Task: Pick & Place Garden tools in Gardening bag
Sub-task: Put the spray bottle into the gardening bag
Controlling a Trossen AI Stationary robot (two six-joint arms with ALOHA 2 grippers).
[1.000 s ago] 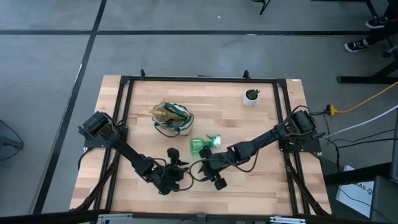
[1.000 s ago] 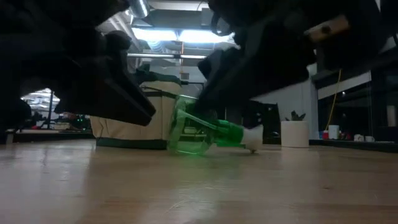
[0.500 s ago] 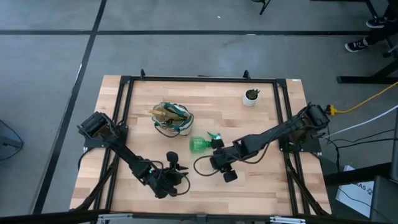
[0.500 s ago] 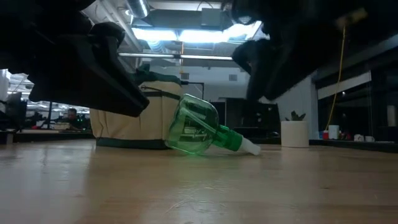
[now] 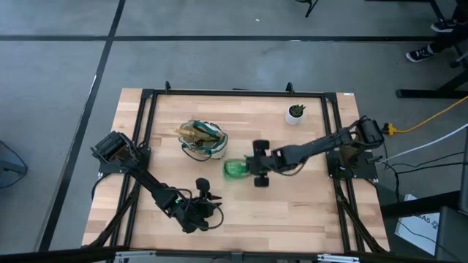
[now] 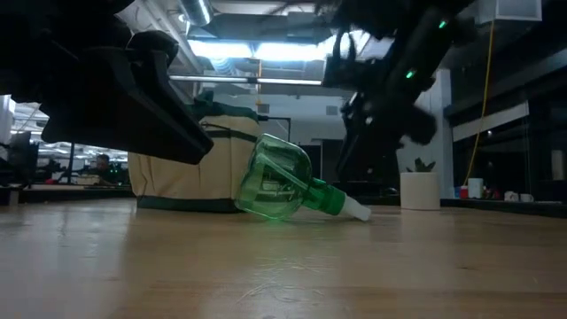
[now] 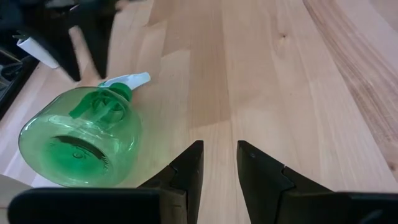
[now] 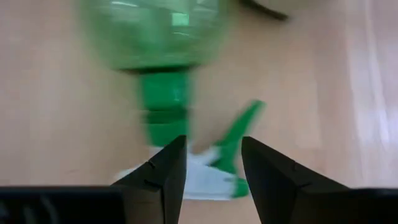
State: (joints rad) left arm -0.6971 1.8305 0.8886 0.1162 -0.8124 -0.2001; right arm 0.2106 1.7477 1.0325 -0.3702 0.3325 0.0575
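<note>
A green translucent spray bottle (image 5: 234, 169) with a white nozzle lies on its side on the table, just right of the cream gardening bag (image 5: 205, 140). Wooden tool handles (image 5: 191, 131) stick out of the bag. My right gripper (image 5: 249, 167) is open at the bottle's nozzle end. In its wrist view (image 8: 213, 149) the fingers stand on either side of the nozzle (image 8: 208, 177), and I cannot tell whether they touch it. My left gripper (image 5: 204, 192) is open and empty near the front edge, pointing over bare wood to the side of the bottle.
A small green plant in a white pot (image 5: 295, 112) stands at the far right of the table, and shows in the low view (image 6: 420, 188) too. A black frame (image 5: 234, 93) runs around the table. Bare wood lies between the bottle and the right edge.
My right gripper has gone from the near middle of the table toward the far edge, has turned, and now stands at the bottle's nozzle end. My left gripper has drawn back a little toward the near edge. The bottle still lies beside the bag.
</note>
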